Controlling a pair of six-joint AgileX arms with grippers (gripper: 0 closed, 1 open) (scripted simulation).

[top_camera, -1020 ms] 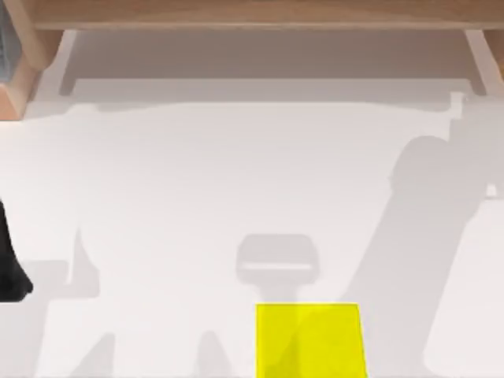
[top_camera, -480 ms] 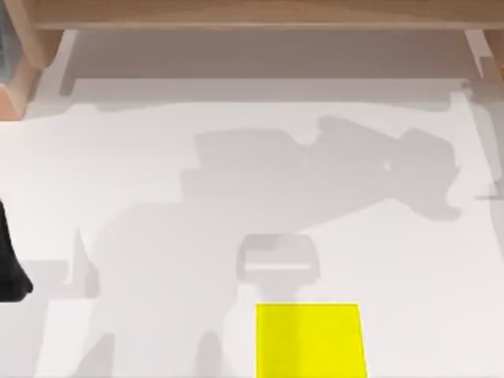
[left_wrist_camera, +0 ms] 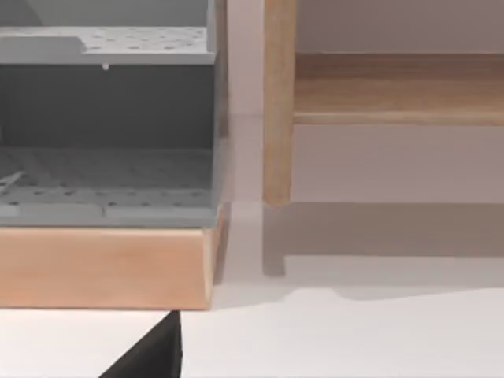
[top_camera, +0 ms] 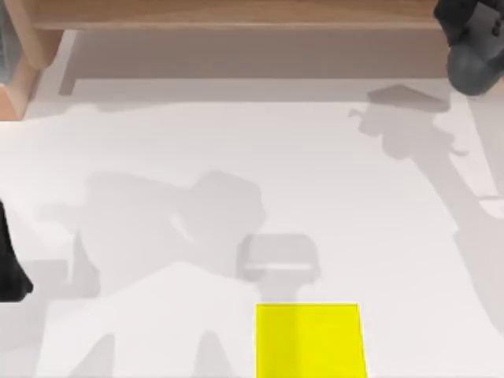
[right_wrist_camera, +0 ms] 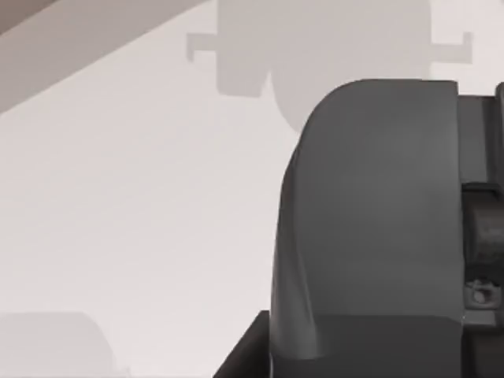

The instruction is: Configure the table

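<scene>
The white table (top_camera: 236, 150) spans the top view, with broad arm shadows lying across it. My left arm (top_camera: 9, 260) is a dark shape at the table's left edge. A dark tip of the left gripper (left_wrist_camera: 153, 358) pokes into the left wrist view, just above the table (left_wrist_camera: 354, 339). A dark grey object held in my right gripper (top_camera: 472, 47) hangs at the far right, over the shelf frame. In the right wrist view, the big grey object hangs over the table (right_wrist_camera: 134, 205), with a dark edge of the right gripper (right_wrist_camera: 246, 350) beside it.
A light wooden shelf frame (top_camera: 236, 14) runs along the table's far edge, its post (left_wrist_camera: 277, 102) standing on the table. A grey perforated rack (left_wrist_camera: 102, 118) sits in a wooden base (left_wrist_camera: 102, 268) at the far left. A yellow square pad (top_camera: 310, 340) lies at the front centre.
The right arm has come into the top view at the far right. The arm shadows have swept across the table. The left arm has not moved.
</scene>
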